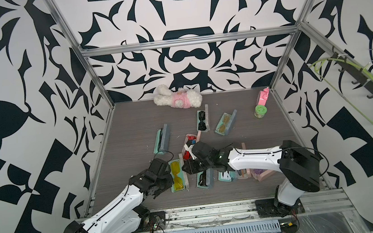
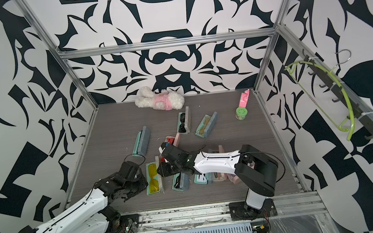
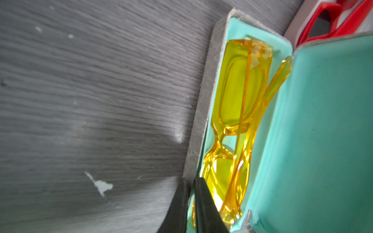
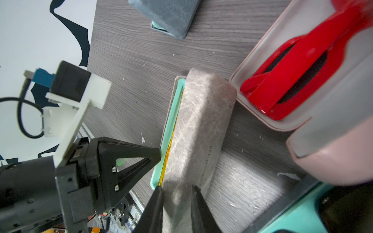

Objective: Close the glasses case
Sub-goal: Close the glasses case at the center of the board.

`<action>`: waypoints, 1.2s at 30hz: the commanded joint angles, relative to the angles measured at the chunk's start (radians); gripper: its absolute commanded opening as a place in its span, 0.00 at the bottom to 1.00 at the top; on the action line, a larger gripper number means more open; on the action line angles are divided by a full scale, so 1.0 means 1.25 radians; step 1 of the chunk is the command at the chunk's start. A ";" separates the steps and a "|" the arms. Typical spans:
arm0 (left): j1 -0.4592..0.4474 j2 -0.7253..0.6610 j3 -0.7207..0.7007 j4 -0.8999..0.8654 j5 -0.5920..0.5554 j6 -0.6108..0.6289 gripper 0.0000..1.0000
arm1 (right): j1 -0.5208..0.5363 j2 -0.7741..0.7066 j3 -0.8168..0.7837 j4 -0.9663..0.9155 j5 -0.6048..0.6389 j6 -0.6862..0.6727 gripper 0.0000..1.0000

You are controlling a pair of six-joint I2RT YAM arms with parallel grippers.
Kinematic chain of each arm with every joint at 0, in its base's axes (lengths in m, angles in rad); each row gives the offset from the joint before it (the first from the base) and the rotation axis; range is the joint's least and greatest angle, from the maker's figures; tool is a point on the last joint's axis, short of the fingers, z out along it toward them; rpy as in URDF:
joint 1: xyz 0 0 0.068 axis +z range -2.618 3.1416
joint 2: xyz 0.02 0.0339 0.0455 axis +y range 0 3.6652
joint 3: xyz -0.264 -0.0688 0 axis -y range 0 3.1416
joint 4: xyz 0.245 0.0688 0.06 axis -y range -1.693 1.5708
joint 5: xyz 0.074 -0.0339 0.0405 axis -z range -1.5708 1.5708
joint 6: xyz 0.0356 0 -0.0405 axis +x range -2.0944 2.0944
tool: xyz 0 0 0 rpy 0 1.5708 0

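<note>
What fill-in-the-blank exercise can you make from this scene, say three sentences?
1. The glasses in the teal-lined case are ____.
2. The right gripper straddles that case's grey ____.
3. The pink case beside it holds a pair coloured ____.
Missing words: yellow; lid; red.

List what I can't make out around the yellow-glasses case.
- Right gripper hold on the grey lid: blurred in right wrist view, arm-covered in both top views.
- Yellow glasses: one end behind left gripper, which pinches the glasses case rim, left wrist view.
- Pink case contents: partly under the right wrist, top views.
</note>
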 commanded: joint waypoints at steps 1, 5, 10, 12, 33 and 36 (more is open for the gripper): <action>0.003 0.010 -0.022 0.000 0.002 0.008 0.13 | -0.003 0.004 0.001 0.012 -0.001 0.003 0.26; 0.002 0.012 -0.025 0.004 0.001 0.009 0.13 | -0.003 0.005 0.000 0.013 -0.001 0.002 0.25; 0.003 0.024 -0.025 0.008 0.003 0.012 0.12 | -0.003 0.002 -0.006 0.018 -0.001 0.002 0.24; 0.003 0.027 -0.025 0.006 0.005 0.013 0.12 | -0.003 0.004 -0.008 0.023 -0.004 0.005 0.24; 0.003 0.021 -0.024 -0.002 -0.002 0.018 0.10 | 0.003 0.035 0.001 0.051 -0.017 0.014 0.24; 0.003 0.019 -0.025 -0.003 -0.002 0.018 0.10 | 0.005 0.037 0.000 0.053 -0.017 0.014 0.24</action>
